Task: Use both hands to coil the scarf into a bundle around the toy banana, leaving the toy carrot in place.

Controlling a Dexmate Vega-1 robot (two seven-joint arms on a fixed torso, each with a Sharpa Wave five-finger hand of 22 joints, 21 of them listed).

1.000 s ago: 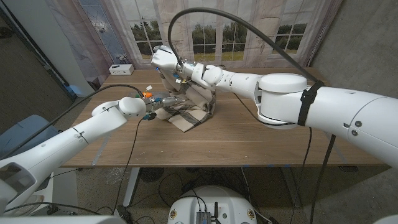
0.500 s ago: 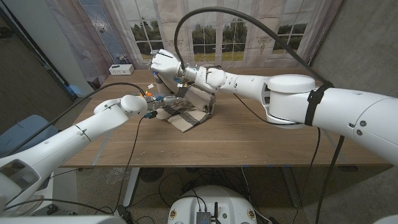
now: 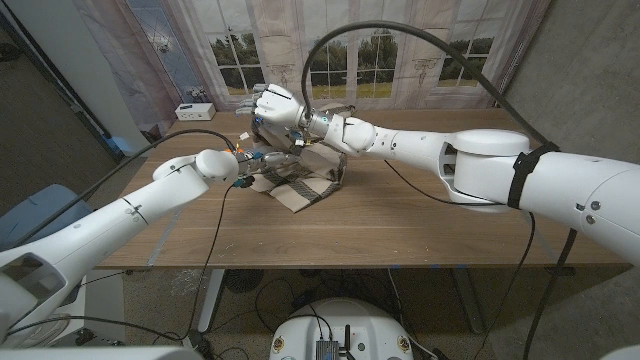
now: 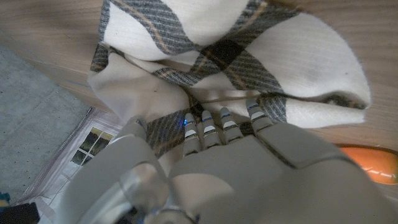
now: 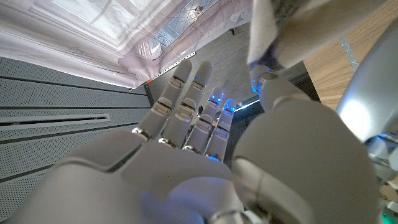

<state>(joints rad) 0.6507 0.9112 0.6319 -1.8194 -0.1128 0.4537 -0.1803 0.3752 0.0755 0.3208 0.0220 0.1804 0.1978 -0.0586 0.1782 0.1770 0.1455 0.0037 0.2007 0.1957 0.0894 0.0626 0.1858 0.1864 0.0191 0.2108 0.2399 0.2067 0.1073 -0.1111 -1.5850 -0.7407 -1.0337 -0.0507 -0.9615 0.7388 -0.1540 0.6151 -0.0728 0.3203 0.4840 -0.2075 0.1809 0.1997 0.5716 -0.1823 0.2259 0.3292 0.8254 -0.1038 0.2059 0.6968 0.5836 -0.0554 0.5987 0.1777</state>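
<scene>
The cream and grey plaid scarf [image 3: 303, 182] lies bunched on the table [image 3: 400, 225], with one end drawn up to my right hand [image 3: 277, 104]. In the right wrist view that hand [image 5: 186, 130] has its fingers open and a strip of scarf [image 5: 266, 26] runs past its thumb. My left hand [image 4: 217, 155] rests its fingers against the folds of the scarf [image 4: 249, 56]; in the head view it [image 3: 252, 160] sits at the scarf's left edge. The orange toy carrot [image 4: 372, 165] lies right beside it, also seen as the carrot [image 3: 238, 150]. The banana is hidden.
A white box [image 3: 193, 110] stands at the table's far left corner, in front of curtains [image 3: 270, 45] and a window. Bare wood stretches to the right of the scarf and along the near edge [image 3: 330, 262].
My right hand has carried the scarf end a little right above the bundle. My left hand has edged slightly farther in against the scarf.
</scene>
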